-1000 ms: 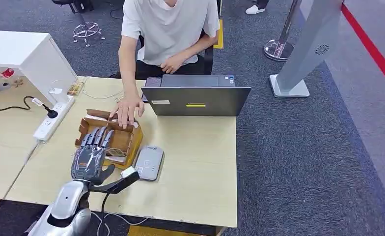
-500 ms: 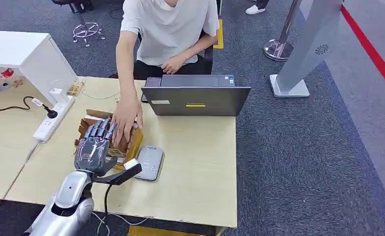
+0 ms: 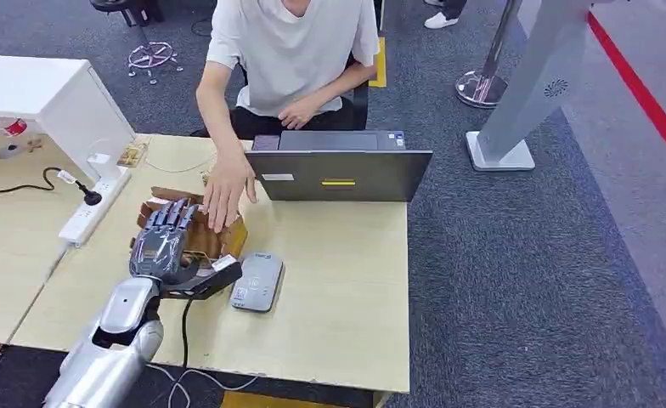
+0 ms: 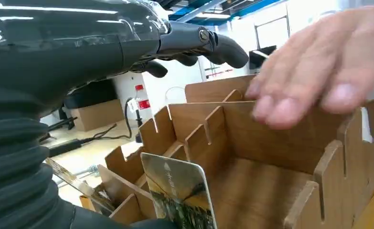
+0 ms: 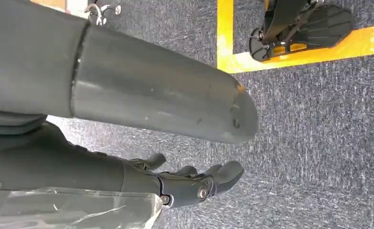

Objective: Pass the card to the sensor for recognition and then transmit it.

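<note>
We are reaching our left hand, fingers spread and empty, over the card in the wooden organizer; next, pinch it

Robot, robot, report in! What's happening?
Left hand open over wooden card box. Card upright in slot. Person's hand over box, clear of the card. Right hand hanging, empty.

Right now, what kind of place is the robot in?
Likely an office or lab demo area: a light wooden desk with a laptop and power strip, grey carpet, and a stanchion post.
</note>
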Controlling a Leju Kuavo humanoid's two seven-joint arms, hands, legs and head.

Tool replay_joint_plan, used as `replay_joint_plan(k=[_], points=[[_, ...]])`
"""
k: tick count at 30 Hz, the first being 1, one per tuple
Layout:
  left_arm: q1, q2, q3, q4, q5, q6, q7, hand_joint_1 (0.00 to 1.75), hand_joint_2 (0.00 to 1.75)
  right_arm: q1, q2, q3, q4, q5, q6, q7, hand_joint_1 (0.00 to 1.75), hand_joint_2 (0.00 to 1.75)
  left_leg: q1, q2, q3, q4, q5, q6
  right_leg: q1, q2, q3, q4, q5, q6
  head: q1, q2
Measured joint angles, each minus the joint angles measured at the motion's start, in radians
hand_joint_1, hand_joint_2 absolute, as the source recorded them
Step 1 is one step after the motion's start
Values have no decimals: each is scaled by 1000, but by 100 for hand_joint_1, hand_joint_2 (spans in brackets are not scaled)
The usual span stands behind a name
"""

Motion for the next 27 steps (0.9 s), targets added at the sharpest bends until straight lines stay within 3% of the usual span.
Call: replay_joint_plan(k=[8,9,27], points=[[1,0,0,1,3,1,1,0,175,0,-1,0,0,0,0,0,0,0,0,0,2,0,0,0,0,0,2,0,0,0,0,0],[1,0,0,1,5,1,1,175,175,0,-1,0,0,-1,0,0,0,0,0,0,2,0,0,0,0,0,2,0,0,0,0,0],[38,19,0,1,54,-18,-26,175,175,1,-5,0,0,-4,0,-2,0,0,0,0,2,0,0,0,0,0,2,0,0,0,0,0]])
